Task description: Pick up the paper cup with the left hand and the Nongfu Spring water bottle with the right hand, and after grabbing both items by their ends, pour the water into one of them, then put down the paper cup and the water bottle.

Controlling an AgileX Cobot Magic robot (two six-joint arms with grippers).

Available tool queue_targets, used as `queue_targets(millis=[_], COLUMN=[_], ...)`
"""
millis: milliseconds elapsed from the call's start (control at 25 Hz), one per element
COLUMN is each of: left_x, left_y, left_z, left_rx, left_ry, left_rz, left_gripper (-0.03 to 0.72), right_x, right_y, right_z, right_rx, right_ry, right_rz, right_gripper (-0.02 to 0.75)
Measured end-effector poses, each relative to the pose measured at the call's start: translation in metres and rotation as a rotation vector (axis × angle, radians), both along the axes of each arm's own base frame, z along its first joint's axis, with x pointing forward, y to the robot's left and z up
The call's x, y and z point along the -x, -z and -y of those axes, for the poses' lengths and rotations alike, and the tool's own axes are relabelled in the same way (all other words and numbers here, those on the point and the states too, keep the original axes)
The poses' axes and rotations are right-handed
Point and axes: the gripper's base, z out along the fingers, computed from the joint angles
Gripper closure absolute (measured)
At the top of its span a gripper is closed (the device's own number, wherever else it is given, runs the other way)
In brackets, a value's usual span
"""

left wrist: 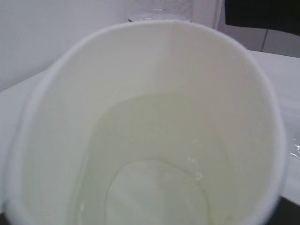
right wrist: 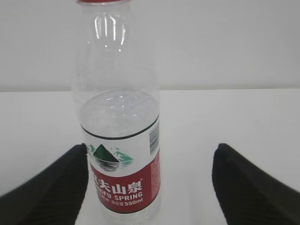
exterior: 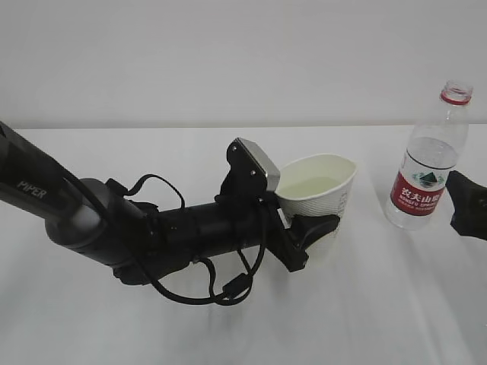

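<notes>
Cup (exterior: 319, 190) sits centre-right of the exterior frame, tilted slightly, water (exterior: 308, 185) inside it. Left gripper (exterior: 308, 232) is clamped on the cup's lower body, one black finger wrapping the near side; the far finger is hidden. Left wrist view is filled by the cup mouth (left wrist: 150, 126) with water (left wrist: 154, 154) well below the rim.

Bottle (exterior: 428, 161) stands upright at far right of the exterior frame, uncapped, about half full, on the table (exterior: 228, 327). Right gripper (right wrist: 150, 187) has its fingers spread wide, one finger (right wrist: 51, 187) at lower left just beside the bottle (right wrist: 119, 131), the other at lower right well clear. So the bottle is released and freestanding, not gripped. In the exterior view only a bit of the right gripper (exterior: 468, 204) shows at the right edge.

Judgement: pour looks done, bottle is down, cup put-down remains.

Risks:
- Cup is soft paper and loaded. Squeeze too hard and the wall buckles and spills.
- Tilted cup landing on its edge could tip when the fingers let go.
- Left finger of the right gripper is close to the bottle. A sideways pull-out could knock the open bottle over.
</notes>
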Motion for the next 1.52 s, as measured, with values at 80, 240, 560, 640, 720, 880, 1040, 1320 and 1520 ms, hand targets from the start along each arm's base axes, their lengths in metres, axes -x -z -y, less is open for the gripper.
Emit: queue_targets(millis=[80,240,560,640,720,880,1040,1320,1520], left_x=[-0.002,-0.005,-0.009,-0.01,-0.01,-0.013,-0.011,-0.006,-0.006], left_y=[0.0,0.002,0.004,0.004,0.004,0.005,0.008,0.021,0.023], left_z=[-0.002,-0.006,-0.017,-0.017,-0.018,-0.021,-0.034,-0.059,-0.064], left_rx=[0.005,-0.011,0.005,0.003,0.0,0.011,0.031,-0.024,-0.034], left_ry=[-0.035,-0.09,-0.221,-0.229,-0.233,-0.283,-0.387,-0.555,-0.601], left_rz=[-0.002,0.025,0.024,0.033,0.037,0.026,0.035,0.017,0.008], left_gripper=[0.207,0.207,0.208,0.208,0.208,0.208,0.208,0.208,0.208], right_x=[0.0,0.003,0.004,0.004,0.004,0.004,0.004,0.004,0.004], right_y=[0.0,0.002,0.002,0.002,0.002,0.002,0.002,0.002,0.002], right_z=[0.0,0.0,0.0,0.0,0.0,0.0,0.001,0.001,0.001], right_rx=[0.002,0.005,0.004,0.004,0.011,0.019,0.02,0.021,0.021], right_ry=[0.0,-0.001,0.001,0.001,-0.001,-0.002,-0.001,0.001,0.001], right_rz=[-0.001,-0.012,-0.015,-0.015,-0.015,-0.014,-0.014,-0.015,-0.015], right_gripper=[0.121,0.127,0.129,0.129,0.129,0.13,0.13,0.139,0.14])
